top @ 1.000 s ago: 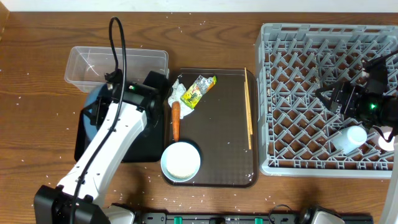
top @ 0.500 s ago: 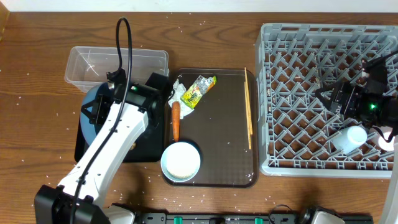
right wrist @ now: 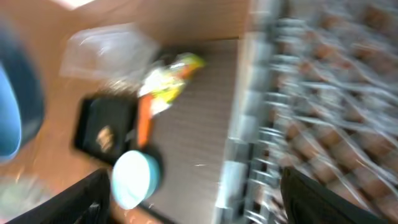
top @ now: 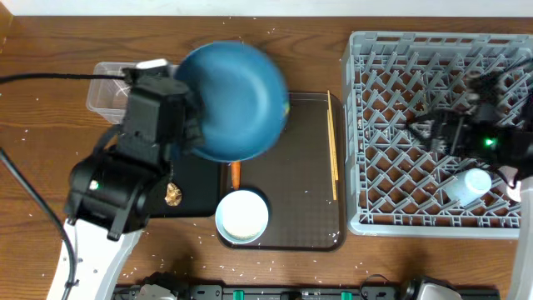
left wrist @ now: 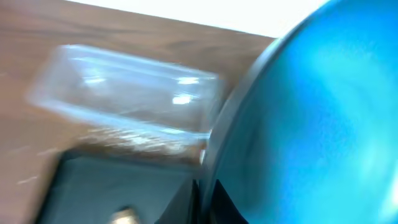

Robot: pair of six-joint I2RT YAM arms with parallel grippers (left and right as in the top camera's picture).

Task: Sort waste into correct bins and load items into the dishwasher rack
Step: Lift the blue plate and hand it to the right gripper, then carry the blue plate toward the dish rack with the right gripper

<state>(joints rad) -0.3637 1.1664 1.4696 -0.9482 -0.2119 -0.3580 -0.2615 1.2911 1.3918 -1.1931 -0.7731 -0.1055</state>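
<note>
Left jaws tight on blue plate [top: 233, 100]

Place: a robot test bench staged as a dish-clearing station, not a working kitchen.
Surface: a bare wood-grain surface [top: 50, 125].
Machinery: a black-and-white robot arm [top: 108, 187] trailing a loose black cable [top: 50, 77].
Kitchenware: a large square grey plastic dishwasher rack [top: 391, 167], a flat brown serving tray [top: 291, 183] and a clear plastic rectangular tub [top: 104, 90].
</note>
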